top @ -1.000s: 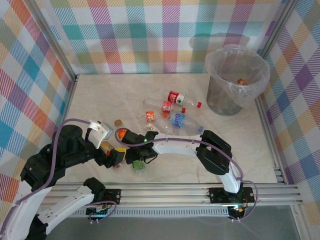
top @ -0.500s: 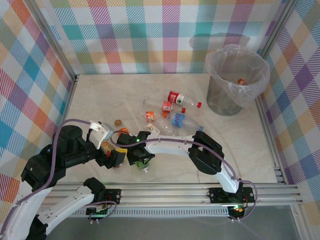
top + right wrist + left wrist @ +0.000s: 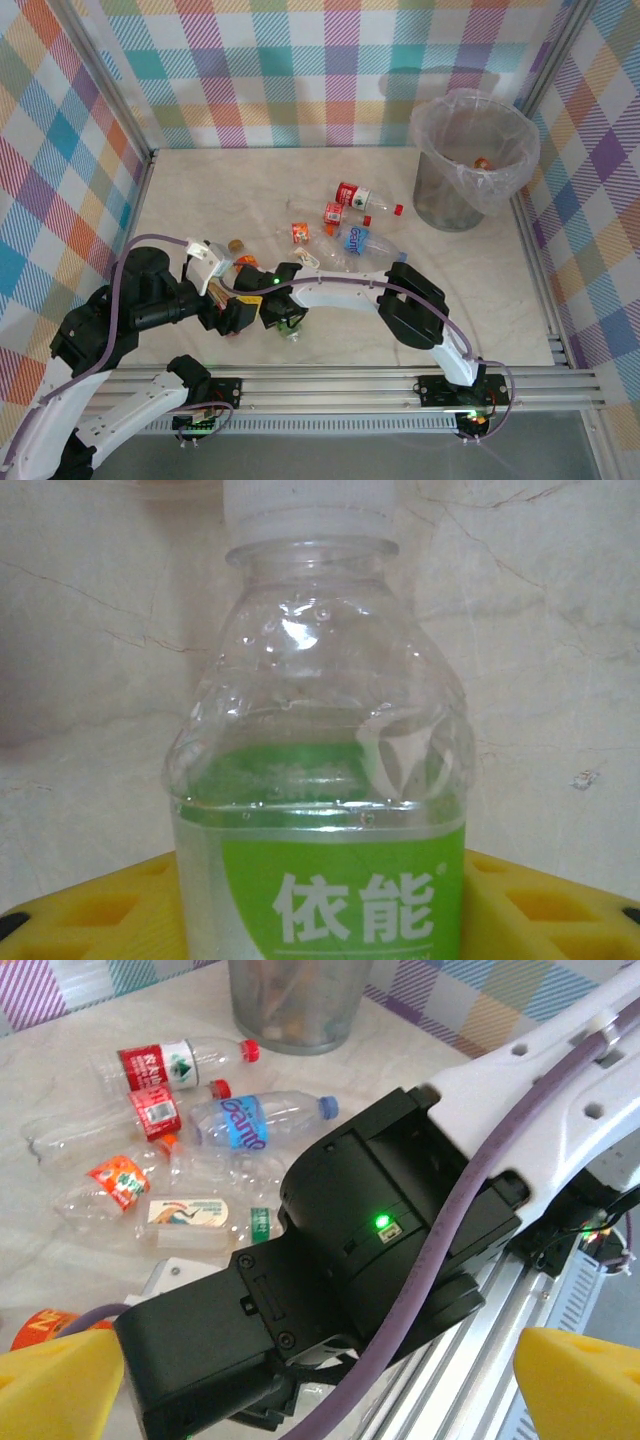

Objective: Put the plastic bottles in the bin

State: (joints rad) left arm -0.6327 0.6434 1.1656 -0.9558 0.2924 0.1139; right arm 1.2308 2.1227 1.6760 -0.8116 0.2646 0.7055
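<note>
In the right wrist view a clear bottle with a green label [image 3: 340, 890] lies on its side, close up, between my yellow pads [image 3: 90, 905]. My right gripper [image 3: 320, 910] is shut on it, low over the table near the front rail [image 3: 280, 314]. My left gripper [image 3: 320, 1400] is open, its yellow fingertips [image 3: 60, 1385] wide apart on either side of the right arm's black wrist [image 3: 370, 1250]. It sits just left of the right gripper [image 3: 236, 312]. Several other bottles lie mid-table, among them red-labelled [image 3: 360, 197], blue-labelled [image 3: 358, 240] and orange-labelled [image 3: 299, 232] ones. The grey bin [image 3: 470, 165] stands at the far right.
Checked walls close in the table on three sides. The aluminium rail [image 3: 350, 380] runs along the near edge. A brown cap [image 3: 237, 244] lies near the left arm. A flat clear bottle with a white label [image 3: 190, 1215] lies just beyond the right wrist. The bin holds some bottles.
The right gripper has just closed on the green-labelled bottle. The left arm has edged right, towards the right gripper.
</note>
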